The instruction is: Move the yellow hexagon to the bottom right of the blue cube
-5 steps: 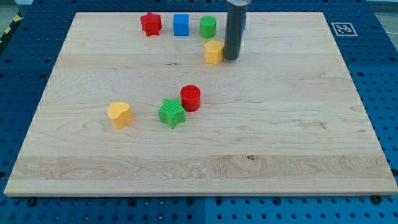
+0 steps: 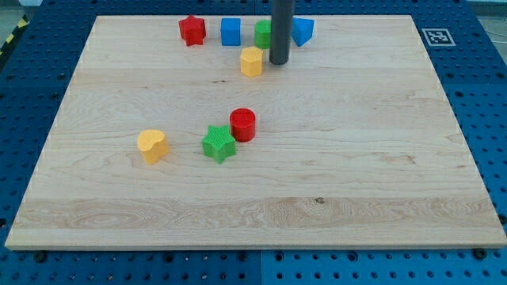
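The yellow hexagon (image 2: 252, 61) is taken as the landmark; everything is placed against it. Against the earlier frame it has been shifted toward the view's left and slightly toward the view's top, and it is now seen just below and right of the blue cube (image 2: 230, 31), close but apart from it. My tip (image 2: 279, 62) is seen just to the hexagon's right with a thin gap, so contact is not confirmed; the tip has also been carried left along with the block. No fingers are fitted on this rig, only a straight rod, so an open or closed state cannot be told. A green cylinder (image 2: 264, 33) stands just above and right of the hexagon, partly hidden by the rod; a blue triangular block (image 2: 303, 31), uncovered since the earlier frame, lies farther right past the rod. A red star (image 2: 192, 29) is up and left of the hexagon, beyond the cube. Well below the hexagon sit a red cylinder (image 2: 243, 124) and a green star (image 2: 219, 144), touching or nearly so, and a yellow heart-like block (image 2: 152, 146) is farther down-left. All are carried on the wooden worktop (image 2: 356, 174). Judged from the layout, the goal is nearly or already met: the hexagon is placed at the cube's bottom right. Further pushing left is judged risky, since the hexagon would be slid under the cube instead of diagonal to it.
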Motion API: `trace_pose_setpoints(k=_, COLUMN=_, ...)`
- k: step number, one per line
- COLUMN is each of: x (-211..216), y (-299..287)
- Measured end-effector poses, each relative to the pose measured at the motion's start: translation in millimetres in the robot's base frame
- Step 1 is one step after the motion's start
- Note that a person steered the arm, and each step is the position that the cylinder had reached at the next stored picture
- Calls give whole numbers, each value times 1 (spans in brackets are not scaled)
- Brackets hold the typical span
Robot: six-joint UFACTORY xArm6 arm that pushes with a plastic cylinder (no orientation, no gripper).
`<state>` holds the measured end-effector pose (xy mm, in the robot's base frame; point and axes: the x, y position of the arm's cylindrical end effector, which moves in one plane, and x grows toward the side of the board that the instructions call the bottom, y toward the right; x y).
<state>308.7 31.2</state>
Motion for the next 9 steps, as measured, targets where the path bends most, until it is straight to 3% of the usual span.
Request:
trace_pose_setpoints(k=2, x=-1, y=-9)
trace_pose_setpoints(k=5, x=17, y=44)
trace_pose_setpoints(k=9, x=22, y=-26)
